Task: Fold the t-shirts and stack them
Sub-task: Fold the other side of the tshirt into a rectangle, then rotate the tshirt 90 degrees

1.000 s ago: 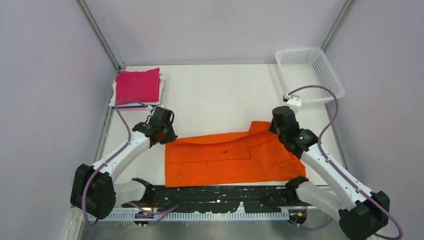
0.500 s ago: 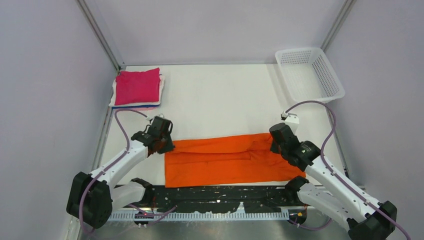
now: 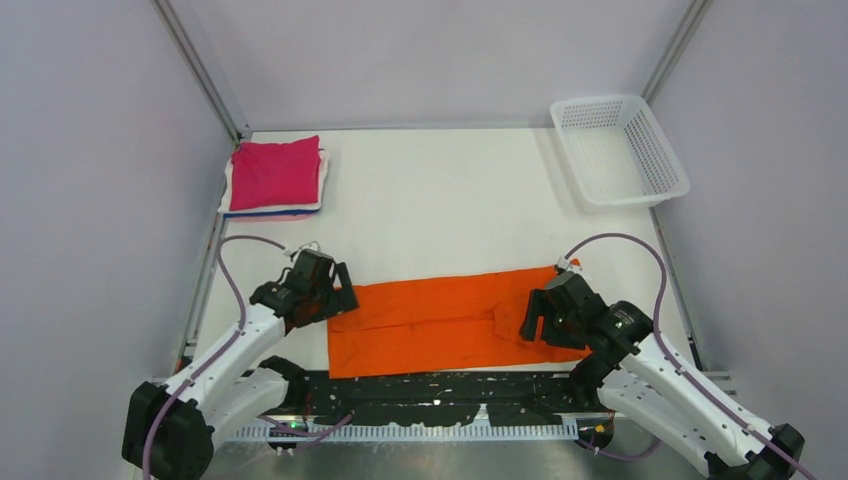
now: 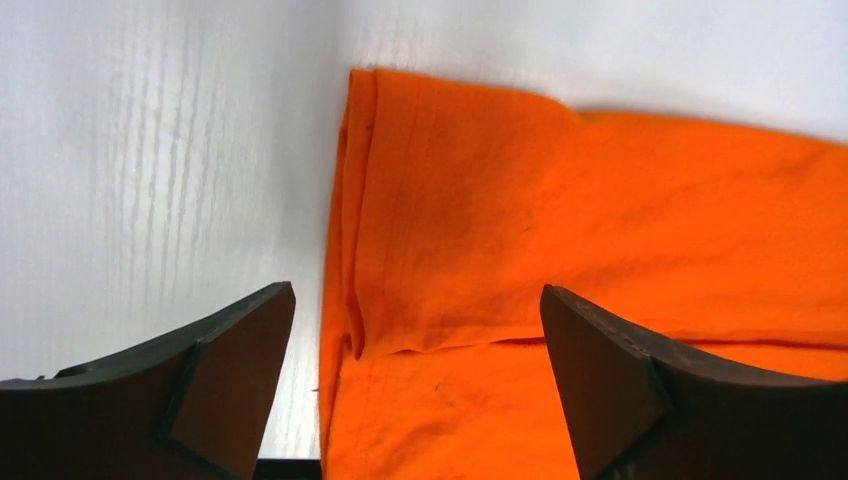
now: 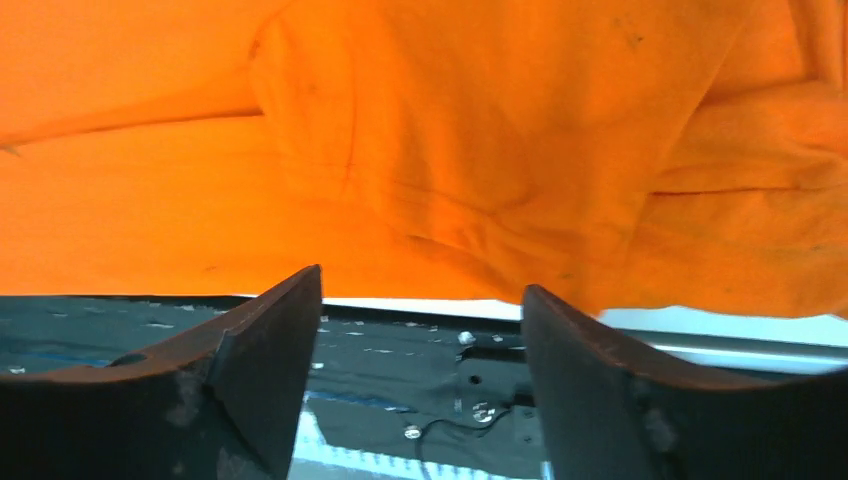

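The orange t-shirt [image 3: 440,320] lies flat near the table's front edge, folded lengthwise into a long band. My left gripper [image 3: 338,300] hovers open at its left end, and in the left wrist view the orange t-shirt [image 4: 600,220] shows a folded edge between the spread fingers [image 4: 230,370]; the left gripper [image 4: 415,290] holds nothing. My right gripper [image 3: 533,316] stands open over the right end. In the right wrist view the orange t-shirt [image 5: 450,120] lies beyond the empty right gripper [image 5: 422,285]. A folded magenta t-shirt [image 3: 276,172] tops a stack at the far left.
A white lattice basket [image 3: 620,150] sits at the far right corner. White and blue cloth edges [image 3: 272,212] show under the magenta shirt. A black mounting plate [image 3: 440,385] runs along the near edge, right below the orange shirt.
Both grippers drew the orange shirt's far edge toward the near side, folding it into a narrower band, then opened and let the cloth go.
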Available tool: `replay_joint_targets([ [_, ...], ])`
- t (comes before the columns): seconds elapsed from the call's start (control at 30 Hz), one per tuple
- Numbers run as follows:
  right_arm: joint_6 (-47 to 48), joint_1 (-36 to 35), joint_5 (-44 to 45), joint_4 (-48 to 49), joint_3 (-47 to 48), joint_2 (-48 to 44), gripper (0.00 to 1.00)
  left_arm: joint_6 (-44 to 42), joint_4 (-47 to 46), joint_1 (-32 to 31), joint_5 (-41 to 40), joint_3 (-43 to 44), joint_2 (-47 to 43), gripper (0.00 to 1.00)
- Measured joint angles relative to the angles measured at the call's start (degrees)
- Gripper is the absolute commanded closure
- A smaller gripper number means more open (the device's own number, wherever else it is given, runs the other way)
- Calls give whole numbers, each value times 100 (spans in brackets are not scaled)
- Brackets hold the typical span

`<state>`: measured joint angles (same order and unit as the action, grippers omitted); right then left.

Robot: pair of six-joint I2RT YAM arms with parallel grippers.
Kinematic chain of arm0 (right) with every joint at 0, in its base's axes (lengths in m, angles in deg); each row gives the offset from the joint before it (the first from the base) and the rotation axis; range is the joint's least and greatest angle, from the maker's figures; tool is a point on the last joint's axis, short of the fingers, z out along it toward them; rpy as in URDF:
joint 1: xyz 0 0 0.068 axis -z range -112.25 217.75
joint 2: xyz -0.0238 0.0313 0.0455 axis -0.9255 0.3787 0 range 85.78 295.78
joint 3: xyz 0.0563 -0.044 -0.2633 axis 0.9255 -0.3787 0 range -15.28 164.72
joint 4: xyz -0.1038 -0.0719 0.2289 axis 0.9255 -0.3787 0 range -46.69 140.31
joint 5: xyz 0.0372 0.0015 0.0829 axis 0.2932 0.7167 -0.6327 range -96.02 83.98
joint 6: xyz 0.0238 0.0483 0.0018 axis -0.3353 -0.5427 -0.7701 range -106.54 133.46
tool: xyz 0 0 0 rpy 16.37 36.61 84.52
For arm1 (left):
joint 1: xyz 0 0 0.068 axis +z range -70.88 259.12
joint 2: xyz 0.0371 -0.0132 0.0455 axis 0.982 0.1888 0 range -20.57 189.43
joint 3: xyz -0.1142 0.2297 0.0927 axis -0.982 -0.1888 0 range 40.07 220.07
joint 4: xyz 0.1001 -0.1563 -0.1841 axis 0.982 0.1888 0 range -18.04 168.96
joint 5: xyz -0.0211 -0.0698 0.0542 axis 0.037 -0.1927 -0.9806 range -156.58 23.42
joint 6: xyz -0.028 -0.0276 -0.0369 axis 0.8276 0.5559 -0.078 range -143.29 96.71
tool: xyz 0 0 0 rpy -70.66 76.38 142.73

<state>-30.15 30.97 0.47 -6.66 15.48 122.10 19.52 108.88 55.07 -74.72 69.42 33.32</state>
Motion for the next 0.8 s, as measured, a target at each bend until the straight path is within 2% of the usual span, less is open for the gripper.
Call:
replay_joint_targets([
  [0.03,61,0,-44,-68,63,-55,4,15,74,0,-26,55,-103,0],
  [0.1,140,0,-37,-146,251,-98,1,15,162,0,-42,199,-282,0],
  [0.3,363,0,173,-42,981,107,4,-70,35,0,203,446,-413,0],
  [0.4,396,0,245,295,1117,350,5,-111,-267,0,649,420,-157,0],
  [0.63,9,136,35,1526,177,1257,4,-111,-1325,0,1663,52,857,0],
  [0.8,-229,1005,-411,2579,-525,1884,5,-125,-1805,2,2002,9,1303,0],
])
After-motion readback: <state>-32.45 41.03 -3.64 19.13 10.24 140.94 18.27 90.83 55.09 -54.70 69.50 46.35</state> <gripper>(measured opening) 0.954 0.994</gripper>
